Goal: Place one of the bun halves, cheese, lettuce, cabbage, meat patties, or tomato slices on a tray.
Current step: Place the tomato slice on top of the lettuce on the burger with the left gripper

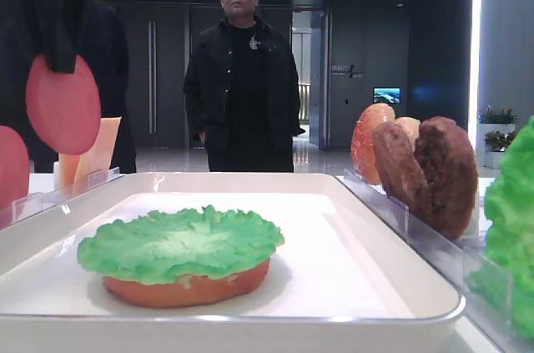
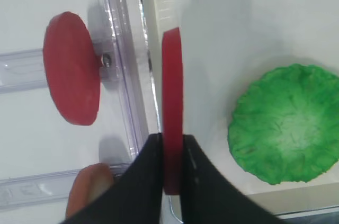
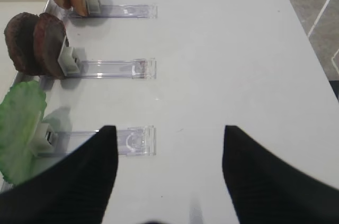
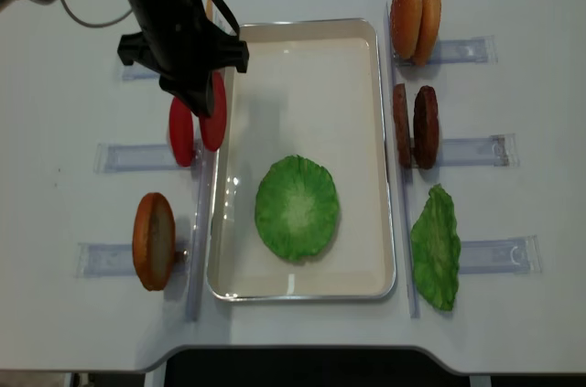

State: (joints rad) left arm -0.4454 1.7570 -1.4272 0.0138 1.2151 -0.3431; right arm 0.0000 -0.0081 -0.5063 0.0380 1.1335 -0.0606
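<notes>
While pinched upright | tomato slice (image 2: 171,113) | between left end effector (image 2: 172,152) fingers

A smooth matt red tomato slice (image 2: 171,113) sits pinched in the left claw (image 2: 172,152), glossy white plastic tray (image 2: 212,33) and crinkled green lettuce (image 2: 286,123) beside it, clear plastic holders (image 2: 119,65) opposite

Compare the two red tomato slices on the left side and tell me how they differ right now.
The tomato slice in the left claw is pinched edge-on between shut fingers and lifted over the tray rim; the other tomato slice stands in its clear holder, untouched. The held one is nearer the lettuce. Both are smooth red discs, similar in size.
</notes>
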